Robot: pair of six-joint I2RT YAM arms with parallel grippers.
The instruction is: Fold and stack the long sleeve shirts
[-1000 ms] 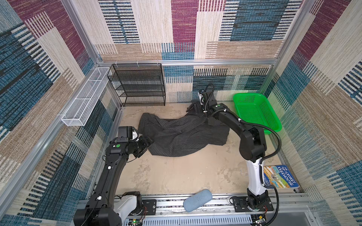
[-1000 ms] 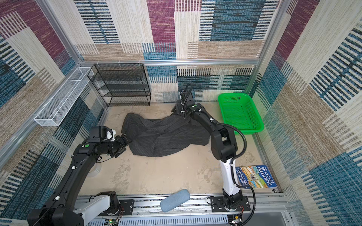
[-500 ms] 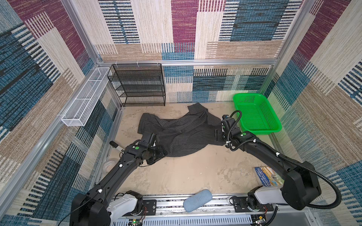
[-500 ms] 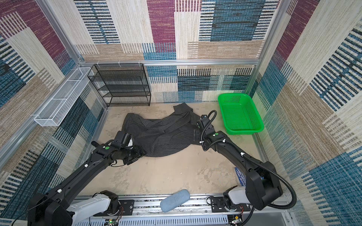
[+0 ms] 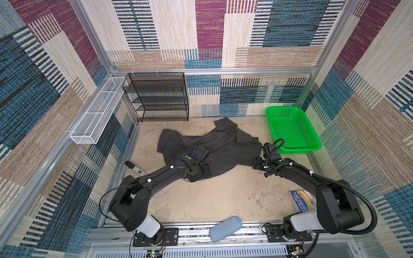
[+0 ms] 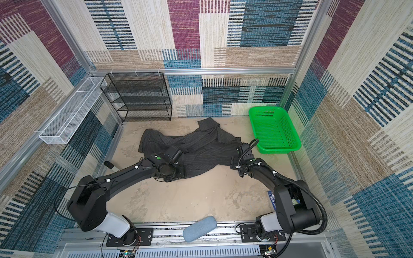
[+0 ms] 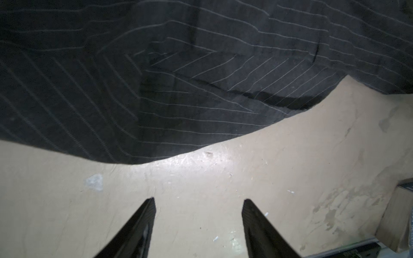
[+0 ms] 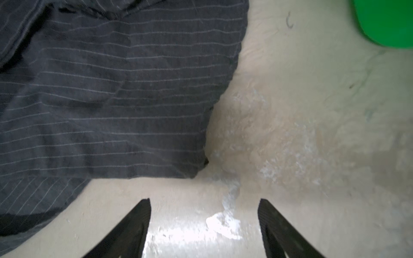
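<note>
Item: one shirt [image 5: 212, 147], crumpled, at desk [image 5: 223, 196] rear.
Your left end effector [image 7: 199, 199] and right end effector [image 8: 204, 199]: open, empty, over bare desk just beside the shirt's edge. Basket [image 5: 290, 129] to its right.

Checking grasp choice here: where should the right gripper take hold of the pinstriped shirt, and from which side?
Probably the shirt at its protruding corner, which lies flat just ahead of the open right gripper. Come in low from the bare table side, slipping one finger under the edge. The corner juts out with free surface around it, away from the bunched folds.
</note>
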